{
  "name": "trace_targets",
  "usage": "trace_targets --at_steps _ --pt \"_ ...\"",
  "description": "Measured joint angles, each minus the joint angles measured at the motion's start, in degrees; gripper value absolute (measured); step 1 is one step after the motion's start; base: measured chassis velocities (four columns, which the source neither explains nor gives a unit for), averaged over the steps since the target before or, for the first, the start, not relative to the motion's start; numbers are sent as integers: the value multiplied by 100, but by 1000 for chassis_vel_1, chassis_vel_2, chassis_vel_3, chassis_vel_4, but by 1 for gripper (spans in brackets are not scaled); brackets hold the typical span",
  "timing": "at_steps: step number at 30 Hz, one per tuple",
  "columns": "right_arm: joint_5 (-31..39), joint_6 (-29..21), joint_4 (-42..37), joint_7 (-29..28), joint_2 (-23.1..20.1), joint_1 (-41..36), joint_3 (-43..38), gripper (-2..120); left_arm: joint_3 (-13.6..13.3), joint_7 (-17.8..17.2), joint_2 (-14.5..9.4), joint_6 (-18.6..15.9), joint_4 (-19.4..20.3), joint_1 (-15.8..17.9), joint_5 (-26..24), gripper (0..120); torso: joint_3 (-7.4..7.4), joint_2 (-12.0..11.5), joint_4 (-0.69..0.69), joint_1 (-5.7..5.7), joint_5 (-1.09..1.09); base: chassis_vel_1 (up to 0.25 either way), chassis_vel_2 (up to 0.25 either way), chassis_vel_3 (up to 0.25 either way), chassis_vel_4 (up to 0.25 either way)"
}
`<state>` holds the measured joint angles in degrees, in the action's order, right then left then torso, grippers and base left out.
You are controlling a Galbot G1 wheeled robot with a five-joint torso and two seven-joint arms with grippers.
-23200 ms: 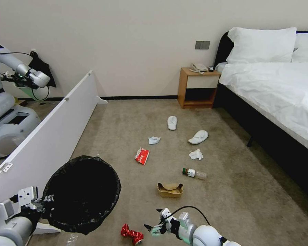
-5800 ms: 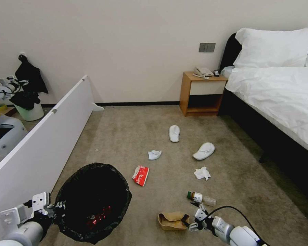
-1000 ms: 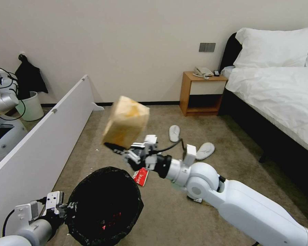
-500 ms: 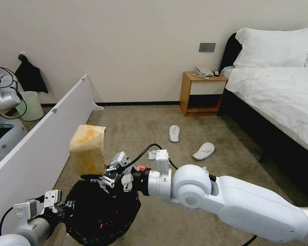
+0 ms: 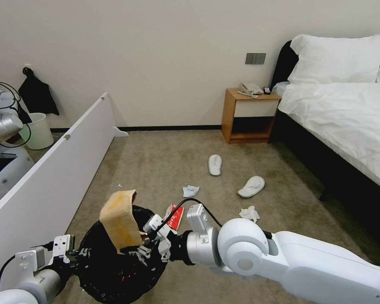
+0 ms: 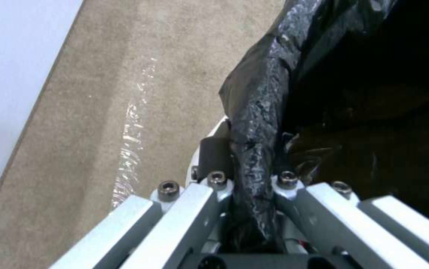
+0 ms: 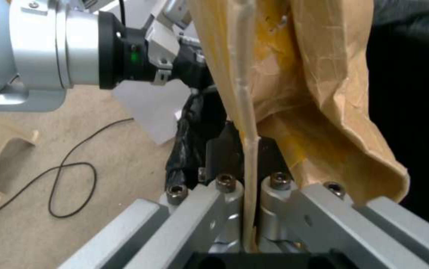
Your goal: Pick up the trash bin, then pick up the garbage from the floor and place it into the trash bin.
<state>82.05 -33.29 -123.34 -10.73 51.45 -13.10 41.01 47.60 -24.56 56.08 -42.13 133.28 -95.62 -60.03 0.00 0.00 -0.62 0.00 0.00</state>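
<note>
The trash bin (image 5: 109,274), lined with a crinkly black bag, hangs at the lower left. My left gripper (image 5: 74,254) is shut on its rim, and the left wrist view shows the black bag edge (image 6: 254,123) pinched between the fingers. My right gripper (image 5: 142,250) is shut on the brown cardboard scrap (image 5: 119,219), which stands upright over the bin's mouth; its thin edge (image 7: 244,93) runs between the jaws. On the carpet lie a red-and-white wrapper (image 5: 173,216), two tissues (image 5: 190,190) (image 5: 250,213) and two white slippers (image 5: 215,164) (image 5: 251,186). My right arm hides the bottle.
A long white board (image 5: 50,177) runs along the left beside the bin. Behind it stand another robot (image 5: 2,126) and a pale unlined bin (image 5: 39,131). A wooden nightstand (image 5: 249,116) and a bed (image 5: 346,118) take up the right side.
My right gripper has brought the cardboard scrap up and left, from the carpet to the bin's mouth. The left gripper still holds the rim.
</note>
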Motion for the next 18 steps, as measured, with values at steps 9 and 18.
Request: trace_targets --at_steps 9,18 --pt "339 -252 10 -341 56 -11 10 0 -21 -3 4 0 11 29 -47 2 0 0 0 0 0 0 0 0 0" --pt "441 -359 73 -464 148 78 96 0 -69 -4 11 0 73 6 -90 2 0 0 0 0 0 0 0 0 0"
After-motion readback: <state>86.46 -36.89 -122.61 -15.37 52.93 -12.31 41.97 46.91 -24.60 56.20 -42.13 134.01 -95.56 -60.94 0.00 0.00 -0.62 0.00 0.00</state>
